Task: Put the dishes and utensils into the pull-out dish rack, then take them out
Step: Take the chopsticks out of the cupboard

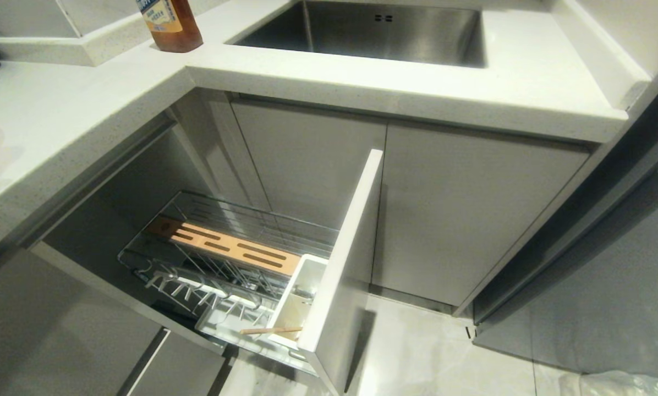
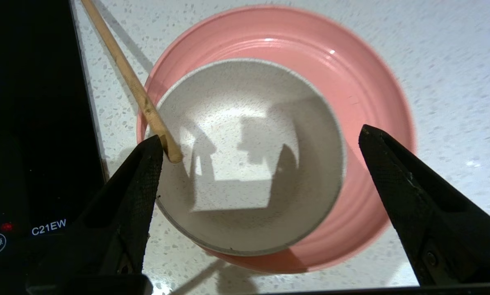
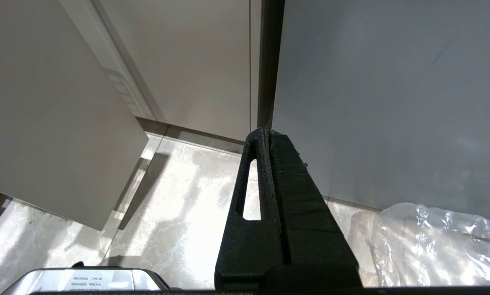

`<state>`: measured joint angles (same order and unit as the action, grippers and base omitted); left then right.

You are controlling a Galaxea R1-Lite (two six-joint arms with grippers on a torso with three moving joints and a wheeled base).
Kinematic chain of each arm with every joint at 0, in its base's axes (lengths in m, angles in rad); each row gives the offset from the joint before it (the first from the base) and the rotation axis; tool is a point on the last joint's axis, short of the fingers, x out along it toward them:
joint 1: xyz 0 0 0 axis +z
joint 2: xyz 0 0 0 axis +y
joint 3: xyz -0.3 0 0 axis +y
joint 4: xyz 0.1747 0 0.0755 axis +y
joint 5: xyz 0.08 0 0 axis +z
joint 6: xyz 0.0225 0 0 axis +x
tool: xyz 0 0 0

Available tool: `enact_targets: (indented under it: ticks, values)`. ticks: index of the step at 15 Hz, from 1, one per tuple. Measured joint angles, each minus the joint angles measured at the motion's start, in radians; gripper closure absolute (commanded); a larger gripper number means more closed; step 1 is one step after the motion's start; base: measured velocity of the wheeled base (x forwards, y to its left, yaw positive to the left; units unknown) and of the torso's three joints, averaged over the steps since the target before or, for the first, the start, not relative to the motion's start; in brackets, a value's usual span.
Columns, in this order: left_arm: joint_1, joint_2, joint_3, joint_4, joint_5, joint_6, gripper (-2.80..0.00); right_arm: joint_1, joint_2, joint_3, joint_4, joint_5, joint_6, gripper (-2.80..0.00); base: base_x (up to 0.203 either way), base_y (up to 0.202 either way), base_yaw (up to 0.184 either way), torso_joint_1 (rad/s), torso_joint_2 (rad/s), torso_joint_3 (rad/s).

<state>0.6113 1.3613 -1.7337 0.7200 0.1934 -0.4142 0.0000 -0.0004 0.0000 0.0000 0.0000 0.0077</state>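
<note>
Cream-white bowl is sitting inside the pink plate on the speckled countertop, one chopstick leaning on its rim. Left gripper is hovering over it, fingers spread wide, holding nothing. Right gripper is hanging near the floor, fingers pressed together.

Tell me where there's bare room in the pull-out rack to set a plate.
The plate prongs stand bare, between the slotted wooden strip and the rack's near edge. The white utensil caddy by the front panel is taken: a chopstick lies across it.
</note>
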Motion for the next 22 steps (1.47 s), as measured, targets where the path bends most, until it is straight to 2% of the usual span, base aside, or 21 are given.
enact_targets:
  ticks: [5,10,12,13,18,22]
  values:
    - [-0.023,-0.038,-0.049,-0.008,-0.001,-0.063,-2.8,0.0,0.0,0.0,0.0,0.0,0.0,0.0,0.0,0.0,0.0,0.0,0.0,0.0]
    - [-0.107,-0.11,-0.054,-0.08,-0.001,-0.132,-2.8,0.0,0.0,0.0,0.0,0.0,0.0,0.0,0.0,0.0,0.0,0.0,0.0,0.0]
    - [-0.185,-0.139,-0.055,-0.09,-0.007,-0.132,-2.8,0.0,0.0,0.0,0.0,0.0,0.0,0.0,0.0,0.0,0.0,0.0,0.0,0.0]
    - [-0.246,-0.155,-0.056,-0.093,-0.01,-0.13,0.0,0.0,0.0,0.0,0.0,0.0,0.0,0.0,0.0,0.0,0.0,0.0,0.0,0.0]
    - [-0.634,-0.209,-0.042,-0.132,-0.026,-0.127,0.0,0.0,0.0,0.0,0.0,0.0,0.0,0.0,0.0,0.0,0.0,0.0,0.0,0.0]
    - [-0.891,-0.224,0.053,-0.112,-0.074,-0.124,0.0,0.0,0.0,0.0,0.0,0.0,0.0,0.0,0.0,0.0,0.0,0.0,0.0,0.0]
